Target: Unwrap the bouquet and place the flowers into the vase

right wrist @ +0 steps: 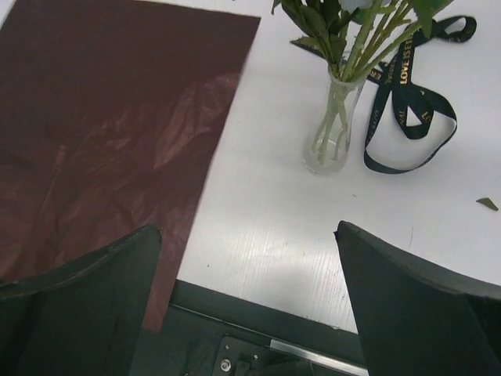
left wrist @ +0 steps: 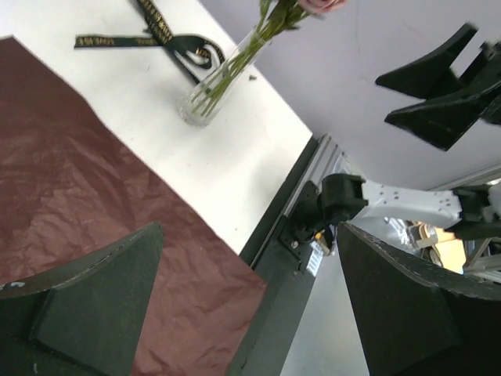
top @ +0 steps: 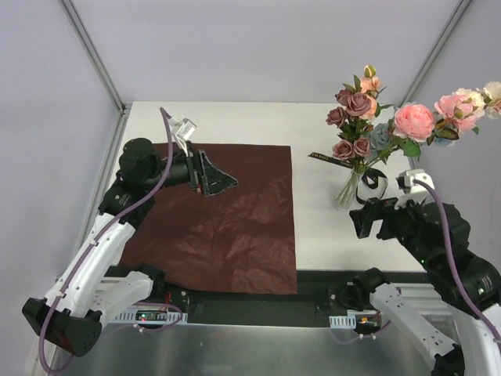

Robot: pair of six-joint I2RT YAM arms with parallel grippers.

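On the white counter [top: 313, 235] the dark red wrapping paper [top: 227, 227] lies flat. The flowers [top: 391, 125] stand in the glass vase [right wrist: 333, 129], with the black ribbon [right wrist: 407, 110] beside it. The task looks done, so pull both arms back clear of the top-heavy stems. The right fingers [right wrist: 407, 305] are released, near the vase but apart. The left fingers [left wrist: 94, 305], also released, hang over the paper, well away.
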